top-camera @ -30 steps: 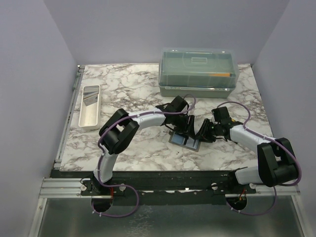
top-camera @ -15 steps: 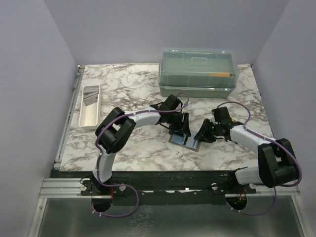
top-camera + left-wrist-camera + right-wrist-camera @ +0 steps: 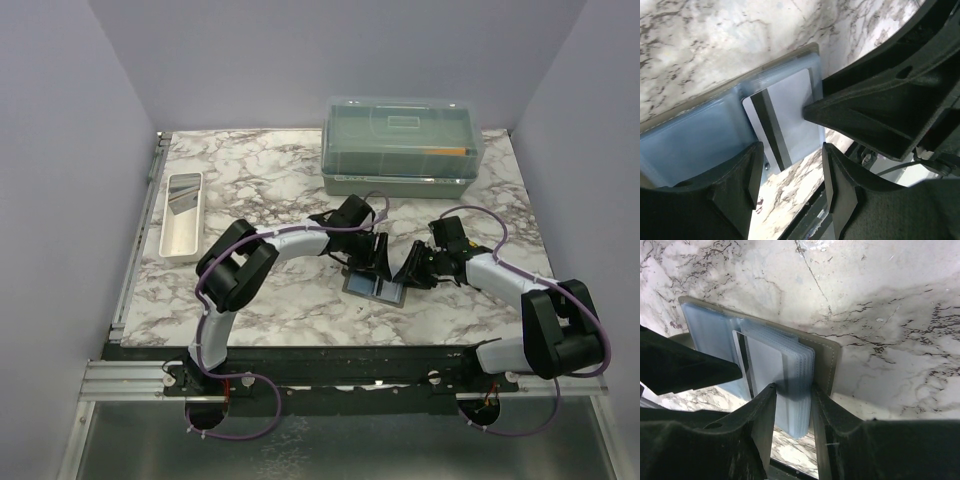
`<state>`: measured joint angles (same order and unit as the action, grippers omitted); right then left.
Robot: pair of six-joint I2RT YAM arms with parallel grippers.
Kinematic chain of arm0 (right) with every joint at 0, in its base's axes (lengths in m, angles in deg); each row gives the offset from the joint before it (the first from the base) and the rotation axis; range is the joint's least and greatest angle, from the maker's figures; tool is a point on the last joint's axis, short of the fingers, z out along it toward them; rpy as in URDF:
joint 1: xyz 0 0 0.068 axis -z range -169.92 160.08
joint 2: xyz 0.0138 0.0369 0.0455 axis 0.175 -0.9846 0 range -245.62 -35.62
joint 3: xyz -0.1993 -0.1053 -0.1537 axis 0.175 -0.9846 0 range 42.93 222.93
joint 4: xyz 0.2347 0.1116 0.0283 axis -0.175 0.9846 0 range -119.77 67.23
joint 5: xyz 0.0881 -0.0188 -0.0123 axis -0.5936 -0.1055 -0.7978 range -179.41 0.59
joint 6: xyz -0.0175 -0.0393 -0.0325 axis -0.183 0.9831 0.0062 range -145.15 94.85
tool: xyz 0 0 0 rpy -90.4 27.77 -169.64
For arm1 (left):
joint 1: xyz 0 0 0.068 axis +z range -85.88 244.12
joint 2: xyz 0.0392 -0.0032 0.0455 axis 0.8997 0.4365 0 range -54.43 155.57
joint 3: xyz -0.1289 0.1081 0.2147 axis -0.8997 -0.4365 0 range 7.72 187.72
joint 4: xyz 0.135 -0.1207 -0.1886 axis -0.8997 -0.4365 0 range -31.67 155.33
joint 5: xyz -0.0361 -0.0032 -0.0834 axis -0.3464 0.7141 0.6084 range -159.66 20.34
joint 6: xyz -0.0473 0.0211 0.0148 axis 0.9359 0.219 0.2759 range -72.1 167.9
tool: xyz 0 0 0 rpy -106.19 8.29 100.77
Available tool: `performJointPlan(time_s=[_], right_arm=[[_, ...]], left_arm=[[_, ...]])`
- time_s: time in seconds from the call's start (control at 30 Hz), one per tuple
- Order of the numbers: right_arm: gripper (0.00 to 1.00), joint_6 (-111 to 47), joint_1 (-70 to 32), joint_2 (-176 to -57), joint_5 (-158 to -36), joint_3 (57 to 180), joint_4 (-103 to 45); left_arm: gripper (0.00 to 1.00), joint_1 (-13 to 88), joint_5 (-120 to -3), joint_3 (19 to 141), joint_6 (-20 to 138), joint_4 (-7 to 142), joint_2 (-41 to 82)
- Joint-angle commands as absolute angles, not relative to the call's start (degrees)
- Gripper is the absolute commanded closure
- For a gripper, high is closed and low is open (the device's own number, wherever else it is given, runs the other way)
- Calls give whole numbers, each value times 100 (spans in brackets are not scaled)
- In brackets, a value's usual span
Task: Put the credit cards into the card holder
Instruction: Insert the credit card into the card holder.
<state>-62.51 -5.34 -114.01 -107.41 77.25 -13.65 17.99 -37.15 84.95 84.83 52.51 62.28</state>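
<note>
The card holder (image 3: 372,288) lies open on the marble table, olive outside, blue-grey inside (image 3: 695,140). A silver-grey credit card (image 3: 785,120) with a dark stripe sits partly in a slot on its right half and also shows in the right wrist view (image 3: 765,365). My left gripper (image 3: 375,262) hovers over the holder's far edge, open and empty (image 3: 792,150). My right gripper (image 3: 410,275) is at the holder's right side, shut on its stack of clear sleeves (image 3: 792,390) beside the olive cover (image 3: 827,357). What look like other cards lie in the white tray.
A big clear lidded box (image 3: 403,145) stands at the back right. A long white tray (image 3: 180,252) with something shiny in it lies at the far left. The right gripper's fingers (image 3: 880,105) crowd the left wrist view.
My left gripper drifted slightly left and back, staying over the holder. The right arm and the holder kept still.
</note>
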Motion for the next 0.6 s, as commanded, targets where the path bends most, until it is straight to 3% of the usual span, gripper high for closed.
performJointPlan(time_s=[0.0, 0.27, 0.57], right_arm=[[63, -6166, -548, -11487, -10899, 7685, -1373], [62, -6233, -548, -11331, -10926, 7633, -1381], [60, -6120, -548, -11269, -10714, 7623, -1234]], left_arm=[[45, 1713, -3043, 8546, 8687, 5760, 6254], [45, 1795, -2768, 8310, 9097, 6301, 6244], [44, 1991, -3702, 8282, 8707, 5514, 5877]])
